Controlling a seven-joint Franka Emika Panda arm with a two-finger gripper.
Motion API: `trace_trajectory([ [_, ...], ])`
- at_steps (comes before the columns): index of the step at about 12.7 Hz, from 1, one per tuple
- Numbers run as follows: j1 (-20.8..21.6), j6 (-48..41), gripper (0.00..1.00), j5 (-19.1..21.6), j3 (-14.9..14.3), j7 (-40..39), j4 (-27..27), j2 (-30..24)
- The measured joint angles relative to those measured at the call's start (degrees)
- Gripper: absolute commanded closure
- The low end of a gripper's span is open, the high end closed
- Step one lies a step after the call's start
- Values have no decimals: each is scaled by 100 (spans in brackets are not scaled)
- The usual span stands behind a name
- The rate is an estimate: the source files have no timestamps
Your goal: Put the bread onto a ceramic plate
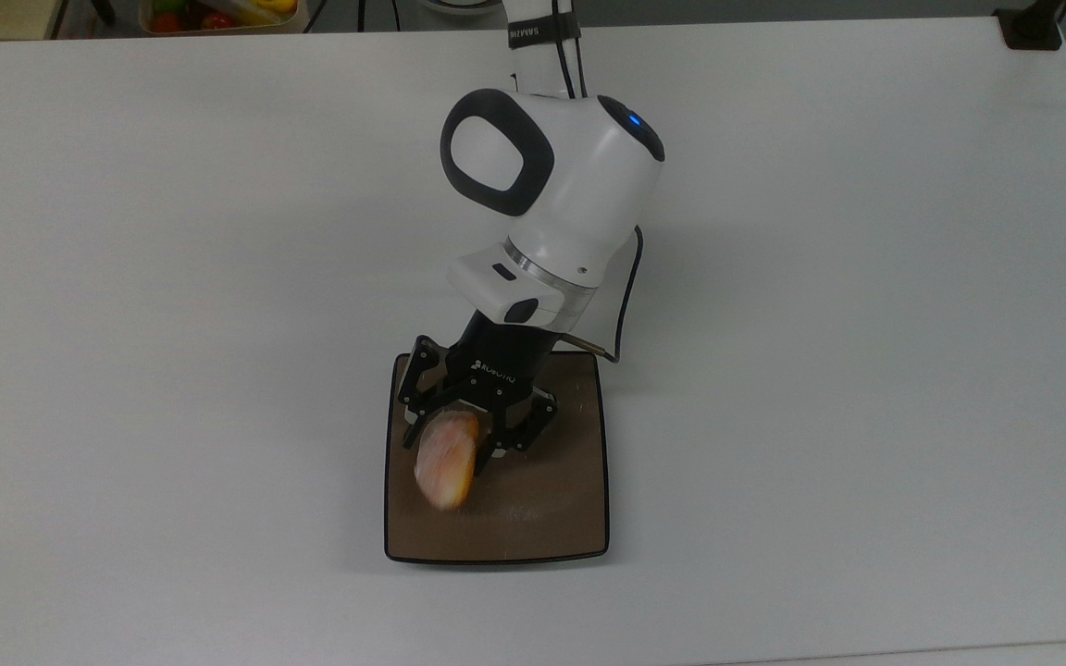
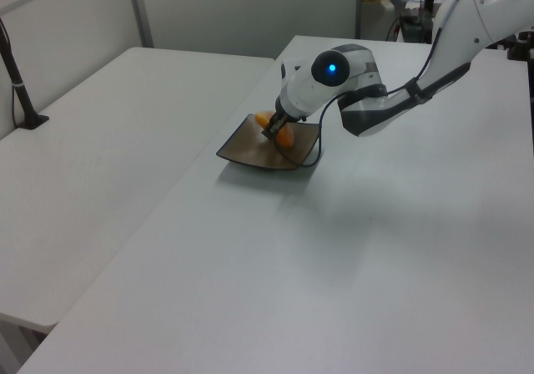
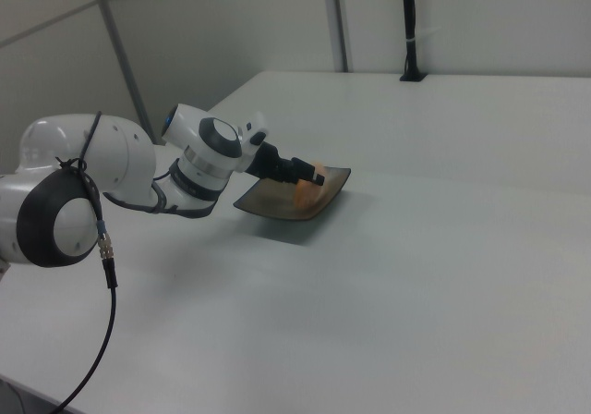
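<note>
Spanning every view is a white table (image 1: 866, 324), and a second white table (image 2: 108, 140) sits past a gap beyond the plate on the left view's left. On the first table sits the brown square plate (image 1: 542, 518), glossy, dark rim, rounded corners. The white arm (image 1: 556, 185) reaches down over the plate's far edge in the top view; a blue light on its wrist housing shows in the top and left views. A black cable (image 1: 627, 287) loops off the wrist just above the plate's far right corner.

The gripper (image 1: 464, 453) is black and hangs over the plate's far-left quarter, jaws spread wide on either side of the bread (image 1: 445, 460) rather than squeezing it. The bread is inside the plate's left half, smeared by motion blur, so its surface detail and whether it touches the plate are hard to read.

The top view alone gives the plate's full outline. In the left view the bread (image 2: 275, 128) is an orange patch half hidden behind the wrist. In the right view the plate (image 3: 277, 201) is seen at a slant and the bread (image 3: 309, 178) is a small orange spot at the fingertips.

Writing: "ROBOTIQ" on the gripper body, upright in the top view. White lettering on the arm's upper black band is too small to read.

A tray of coloured items (image 1: 218, 14) is cut off by the frame, well beyond the plate at the top view's top left.
</note>
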Motion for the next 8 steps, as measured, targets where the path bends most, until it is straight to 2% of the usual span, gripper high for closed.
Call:
trace_trajectory([
  [8, 171, 0, 0, -115, 0, 10, 59, 21],
])
